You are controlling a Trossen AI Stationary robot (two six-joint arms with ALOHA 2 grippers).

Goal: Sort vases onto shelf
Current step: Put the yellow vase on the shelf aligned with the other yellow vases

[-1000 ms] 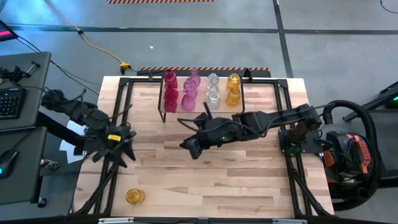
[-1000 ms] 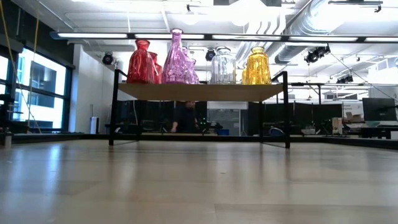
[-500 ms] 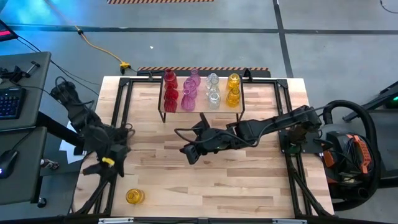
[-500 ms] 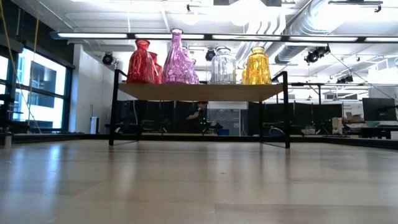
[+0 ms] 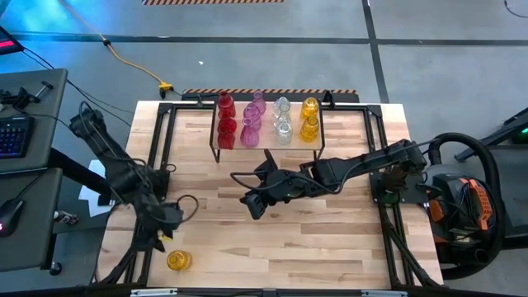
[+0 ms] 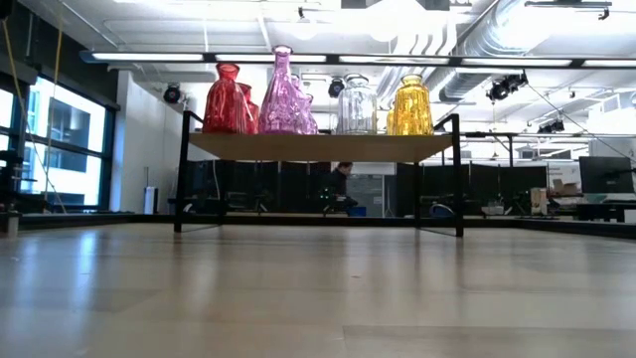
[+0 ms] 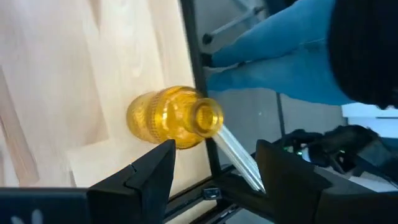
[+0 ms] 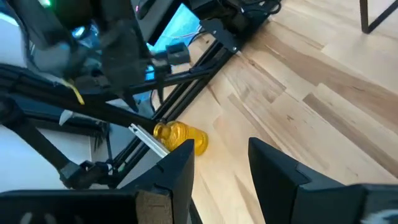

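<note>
One yellow vase (image 5: pixel 178 261) rests on the table close to its near left corner; whether it stands or lies I cannot tell. My left gripper (image 5: pixel 162 234) hangs open just short of it, with the vase (image 7: pixel 171 117) beyond the fingertips (image 7: pixel 214 168). Over the table's middle my right gripper (image 5: pixel 252 203) is open, nothing between its fingers (image 8: pixel 225 168); its view shows the yellow vase (image 8: pixel 180 135) farther off. Several red, pink, clear and yellow vases (image 5: pixel 266 120) stand upright on the shelf (image 6: pixel 318 147) at the far side.
Black frame bars (image 5: pixel 153 165) run along the table's left and right sides, one right beside the yellow vase (image 7: pixel 208 149). Bare wood lies between the shelf and the near edge (image 5: pixel 289 247). A person shows far off under the shelf (image 6: pixel 341 184).
My left gripper has swung toward the table's near edge and down, tipping more steeply and closing in on the yellow vase. My right gripper has sunk a little over the table's middle. The vases have not moved.
</note>
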